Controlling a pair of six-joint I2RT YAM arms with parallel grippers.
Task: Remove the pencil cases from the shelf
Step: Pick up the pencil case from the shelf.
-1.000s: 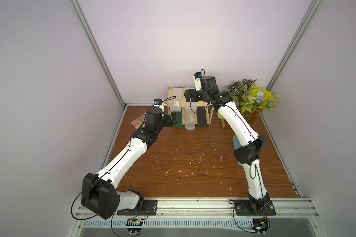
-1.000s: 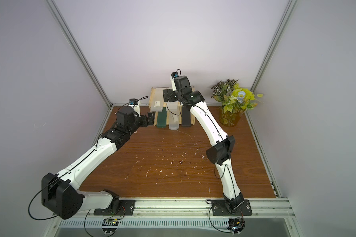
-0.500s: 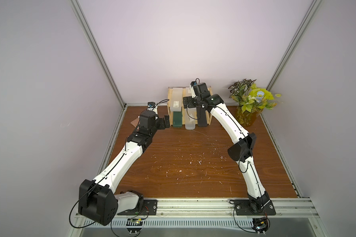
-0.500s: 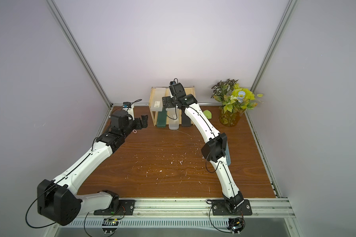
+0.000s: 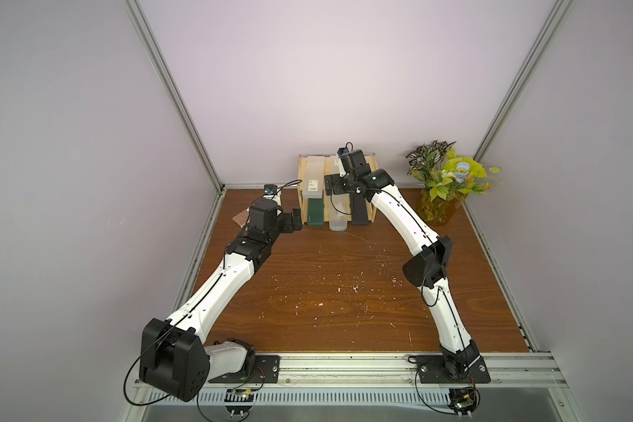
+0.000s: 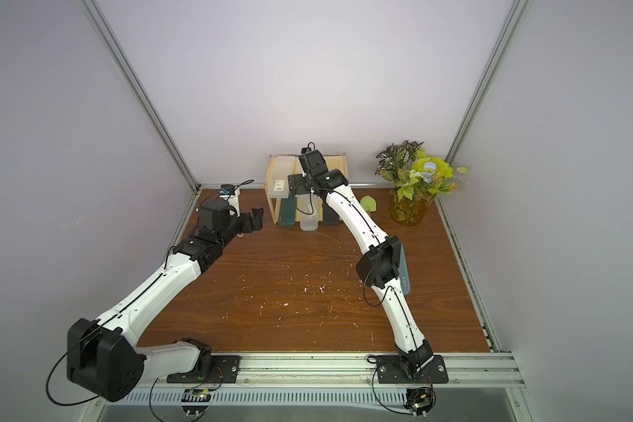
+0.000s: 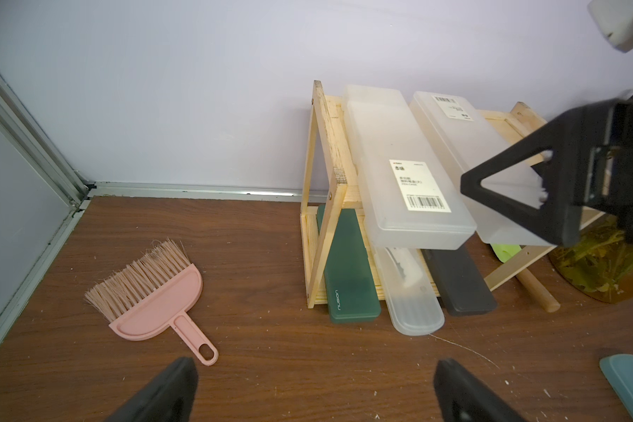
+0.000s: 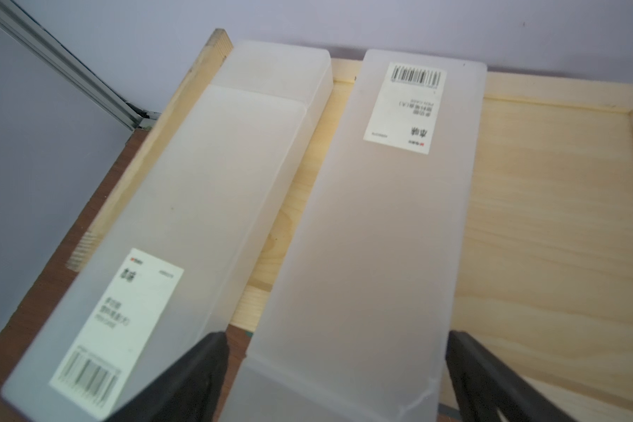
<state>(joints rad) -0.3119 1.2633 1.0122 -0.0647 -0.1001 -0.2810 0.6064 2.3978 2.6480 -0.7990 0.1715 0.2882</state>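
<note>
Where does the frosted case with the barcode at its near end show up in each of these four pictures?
In a top view: frosted case on the shelf's top board, left end.
In a top view: frosted case, same place.
Left wrist: top board, over the green case.
Right wrist: between the shelf's edge and the other frosted case, at.
Shared landmark: the shelf's wooden edge alongside it.
</note>
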